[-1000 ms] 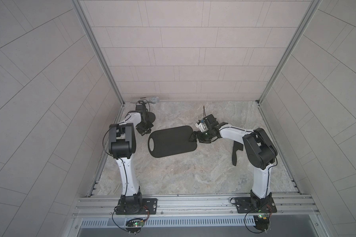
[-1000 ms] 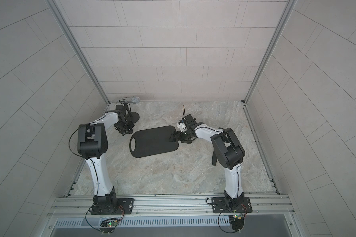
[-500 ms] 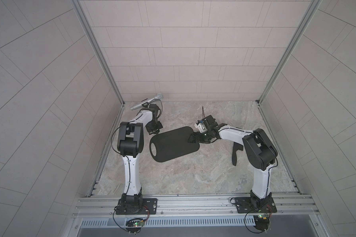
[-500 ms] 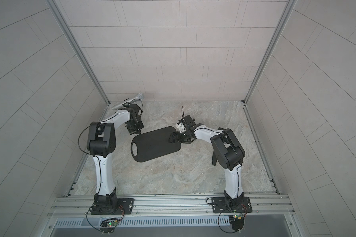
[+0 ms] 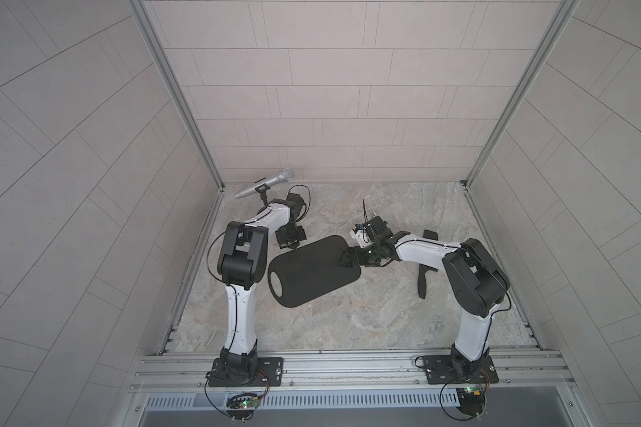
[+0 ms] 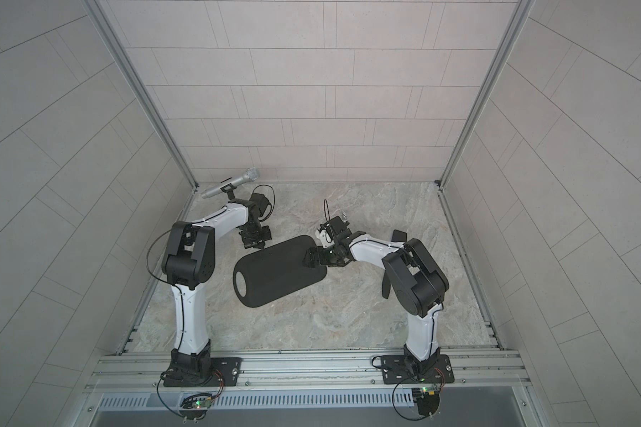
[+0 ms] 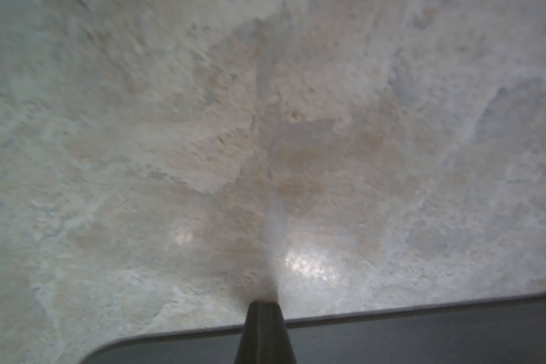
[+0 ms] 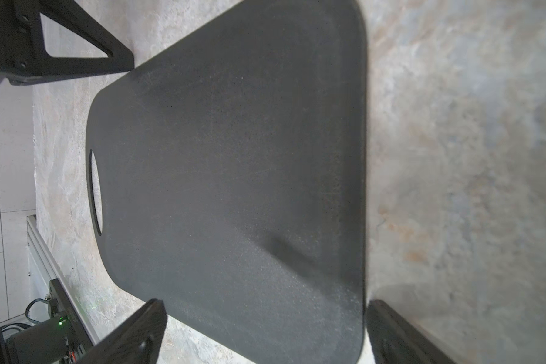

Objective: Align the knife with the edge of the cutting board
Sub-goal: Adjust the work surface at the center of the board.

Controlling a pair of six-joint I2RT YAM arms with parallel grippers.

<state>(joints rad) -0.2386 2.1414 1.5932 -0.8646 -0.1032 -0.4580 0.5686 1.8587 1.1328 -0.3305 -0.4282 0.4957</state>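
A microphone [image 5: 265, 183] is standing in the back-left corner of the counter [image 5: 348, 325]. Just in front of it, the left gripper [image 7: 262, 307] is pointing down, jaws pressed together, at the far long edge of the cutting board [image 5: 313, 271]. The cutting board is lying mid-counter, hole end toward the left edge. The right gripper [image 5: 344, 258] is sitting at its holeless end, jaws spread wide. The knife [image 5: 423, 283] is lying near the right edge, partly hidden under the right arm [image 5: 422, 249].

Left forearm angles toward 1 o'clock, left claw [image 5: 290, 242] pinched closed, tips down. Right forearm stretches toward 9 o'clock, right claw [image 5: 346, 257] low, spread wide.
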